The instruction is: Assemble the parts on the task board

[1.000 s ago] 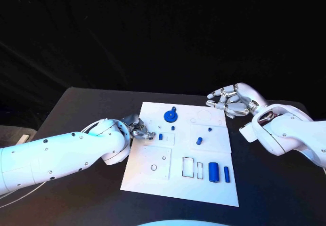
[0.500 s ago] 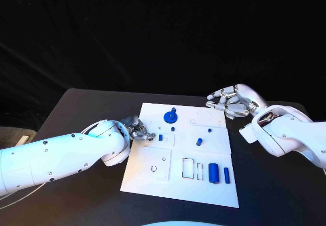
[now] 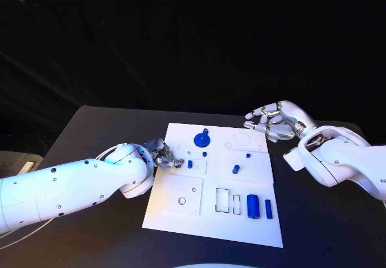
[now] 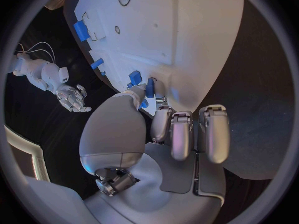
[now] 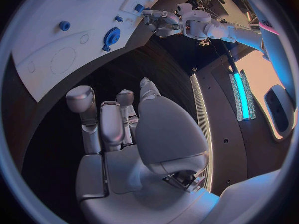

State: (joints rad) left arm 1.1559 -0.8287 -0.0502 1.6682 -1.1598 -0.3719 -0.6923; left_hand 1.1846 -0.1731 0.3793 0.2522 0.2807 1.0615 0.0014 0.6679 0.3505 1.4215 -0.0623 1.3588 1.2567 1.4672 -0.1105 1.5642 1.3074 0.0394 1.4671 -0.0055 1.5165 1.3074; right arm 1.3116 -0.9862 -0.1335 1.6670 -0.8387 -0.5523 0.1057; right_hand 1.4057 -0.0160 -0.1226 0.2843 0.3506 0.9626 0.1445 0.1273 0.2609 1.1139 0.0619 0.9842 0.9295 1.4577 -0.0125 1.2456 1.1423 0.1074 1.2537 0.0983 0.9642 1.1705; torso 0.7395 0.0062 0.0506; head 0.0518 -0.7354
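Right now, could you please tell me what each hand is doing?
Left hand: at the board's edge, fingers curled; whether it holds anything cannot be told.
Right hand: open, holding nothing, off the board.

I see a flat white rectangular task board (image 3: pixel 211 223) mid-table, a round blue gear-like part (image 3: pixel 201 137) near its far edge, two blue cylindrical parts (image 3: pixel 253 206) lying by rectangular cutouts near me

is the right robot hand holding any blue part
No, the right robot hand hovers past the task board's far corner with nothing in it.
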